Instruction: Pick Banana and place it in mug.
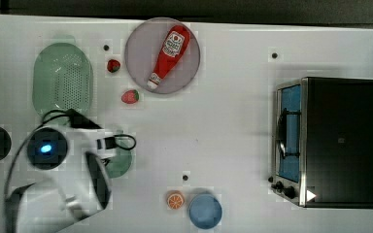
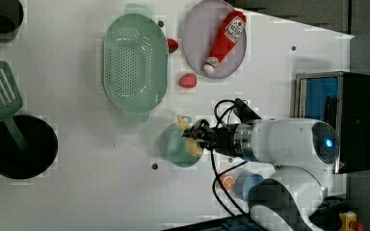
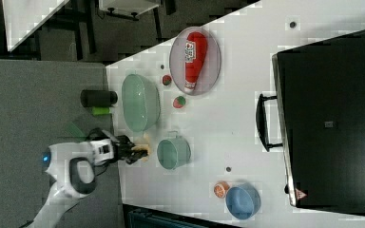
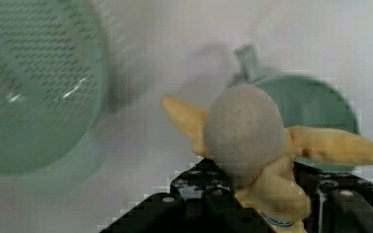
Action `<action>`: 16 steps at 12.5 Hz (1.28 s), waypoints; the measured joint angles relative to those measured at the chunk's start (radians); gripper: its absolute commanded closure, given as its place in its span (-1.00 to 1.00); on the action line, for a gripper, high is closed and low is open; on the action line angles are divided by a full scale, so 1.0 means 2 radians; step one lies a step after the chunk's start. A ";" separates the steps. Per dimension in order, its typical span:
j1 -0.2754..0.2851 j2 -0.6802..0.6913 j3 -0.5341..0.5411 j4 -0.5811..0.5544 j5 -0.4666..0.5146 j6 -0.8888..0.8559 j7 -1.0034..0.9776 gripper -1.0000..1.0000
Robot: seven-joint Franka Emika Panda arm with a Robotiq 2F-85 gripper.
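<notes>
Banana [image 4: 245,131] is right up against the wrist camera, peel flaps splayed out, clamped in the end effector [image 2: 196,138] – so it's off the table [image 1: 233,131] and in the air. In the left view it hangs over the mint-green mug's [image 2: 178,147] rim. The perforated green colander [image 2: 135,62] sits just beside – strawberries [image 2: 188,80] past that.

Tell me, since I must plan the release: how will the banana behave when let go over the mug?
The banana, gripped by the gripper, looks soft and plush, its peel flaps splayed, so it is probably light and floppy. It should drop without bouncing, though a flap might catch on the rim of the mug. It seems unlikely to roll.
</notes>
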 measured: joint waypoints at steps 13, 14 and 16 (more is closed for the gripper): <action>-0.020 -0.047 -0.023 0.019 0.012 -0.088 0.018 -1.00; -0.016 -0.068 -0.037 0.036 0.012 -0.127 0.015 -1.00; -0.018 -0.091 -0.066 0.106 0.010 -0.222 -0.012 -1.00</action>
